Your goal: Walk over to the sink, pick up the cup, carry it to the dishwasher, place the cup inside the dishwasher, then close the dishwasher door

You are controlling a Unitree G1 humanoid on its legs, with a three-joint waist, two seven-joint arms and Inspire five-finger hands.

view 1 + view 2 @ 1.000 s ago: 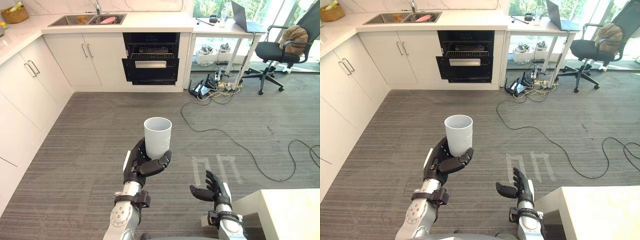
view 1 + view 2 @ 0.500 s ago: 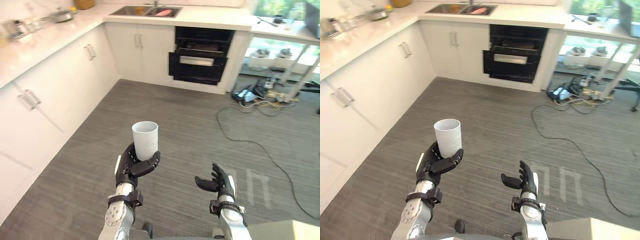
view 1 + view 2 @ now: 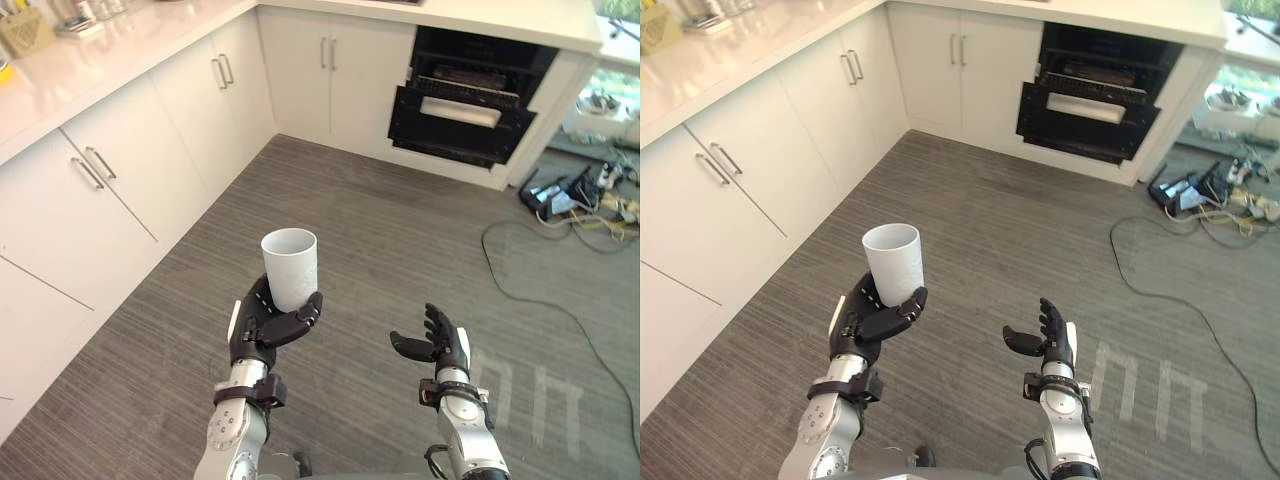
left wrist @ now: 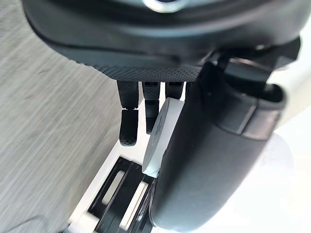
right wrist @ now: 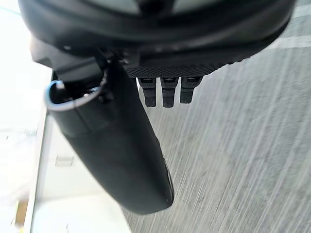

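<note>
Fingers (image 3: 300, 318) of the left hand (image 3: 258, 330) curl round the lower part of a white cup (image 3: 290, 268), which stands upright with its open mouth up, held out above the grey striped floor (image 3: 380, 240). From the left eye view, the right hand (image 3: 440, 345) hangs beside it, well apart from the cup, palm turned inward, its fingers loosely spread and holding nothing. White cabinets (image 3: 150, 150) with slim bar handles run along the robot's left under a pale tabletop (image 3: 110, 45). Ahead to the right, far across the floor, the black dishwasher (image 3: 468, 110) sits under the same tabletop with its door tipped part-way open and a rack showing in the gap above it. A black cable (image 3: 545, 290) snakes over the floor to the right.

The right eye view gives the same scene: the cup sits in the left hand, well short of the dishwasher.

In the left wrist view, the cup's white wall is wedged between the thick thumb and the row of fingers.

In the right wrist view, the right hand's fingers point out straight over bare floor, with nothing between them and the thumb.
</note>
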